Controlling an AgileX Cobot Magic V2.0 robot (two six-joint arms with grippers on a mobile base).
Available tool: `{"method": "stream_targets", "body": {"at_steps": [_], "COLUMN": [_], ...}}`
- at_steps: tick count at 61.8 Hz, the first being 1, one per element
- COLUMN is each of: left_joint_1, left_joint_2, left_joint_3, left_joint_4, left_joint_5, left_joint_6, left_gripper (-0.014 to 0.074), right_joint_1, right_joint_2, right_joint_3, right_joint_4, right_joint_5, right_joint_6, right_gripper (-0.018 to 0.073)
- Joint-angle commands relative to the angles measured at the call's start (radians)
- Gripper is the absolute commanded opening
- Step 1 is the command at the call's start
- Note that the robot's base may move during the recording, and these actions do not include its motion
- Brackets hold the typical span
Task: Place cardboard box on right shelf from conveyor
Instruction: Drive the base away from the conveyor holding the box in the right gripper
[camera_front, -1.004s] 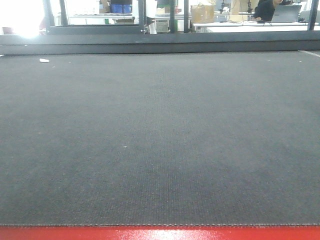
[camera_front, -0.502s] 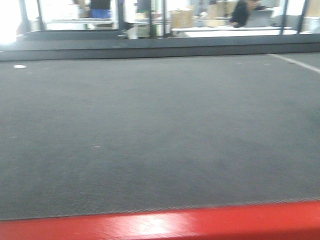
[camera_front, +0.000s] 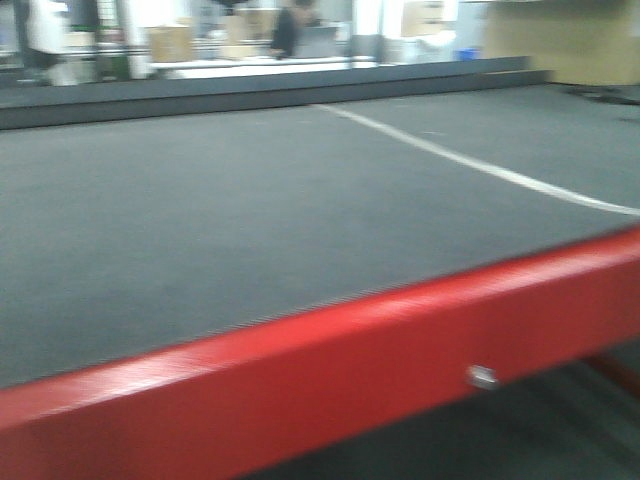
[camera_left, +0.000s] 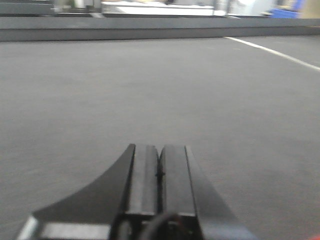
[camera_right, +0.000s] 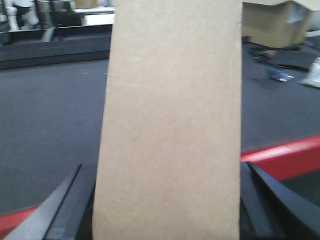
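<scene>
Dark-grey woven belt fills most of what you see. The conveyor (camera_front: 200, 230) runs away from you toward a blurred background, where a white bench (camera_front: 250, 67) and brown cartons (camera_front: 168, 42) sit at 12 o'clock. Its red edge strip (camera_front: 330, 370) crosses the front view on a slant, rising toward 3 o'clock, with a small silver bolt (camera_front: 482, 377) set in it. A white line (camera_front: 470, 160) runs over the belt from 12 toward 3 o'clock.

Your left gripper (camera_left: 160, 170) sits low over bare belt. Its two black fingers (camera_left: 145, 175) are pressed together, with only a thin seam between them and nothing held.

Your right gripper (camera_right: 162, 172) is clamped on the cardboard box (camera_right: 170, 100). In the right wrist view the box stands upright and fills the middle from top to bottom, plain tan with no print. One dark finger (camera_right: 60, 210) lies at 8 o'clock of it and the other at 4 o'clock, both close against its sides. Its lower end is out of frame, so you cannot tell whether it touches the belt. Behind it the red strip shows at 3 o'clock and at 7 o'clock. A browner carton (camera_right: 280, 25) sits well apart at 1 o'clock.
</scene>
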Motion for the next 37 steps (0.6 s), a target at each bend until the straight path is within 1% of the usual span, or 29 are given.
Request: {"method": "stream_targets", "body": {"at_steps": [1, 37], "left_joint_1": [0.002, 0.002], "left_joint_2": [-0.015, -0.015], "left_joint_3": [0.01, 0.01], "left_joint_4": [-0.006, -0.006], "left_joint_5": [-0.089, -0.089], "left_joint_6": [0.0, 0.0], "left_gripper": [-0.0116, -0.0116], "right_joint_1": [-0.003, -0.003], "right_joint_2": [0.017, 0.017], "right_joint_3": [-0.024, -0.024], "right_joint_4": [-0.013, -0.013], "right_joint_5": [-0.103, -0.103], "right_joint_6": [-0.007, -0.007], "right_gripper": [0.0195, 0.0195]}}
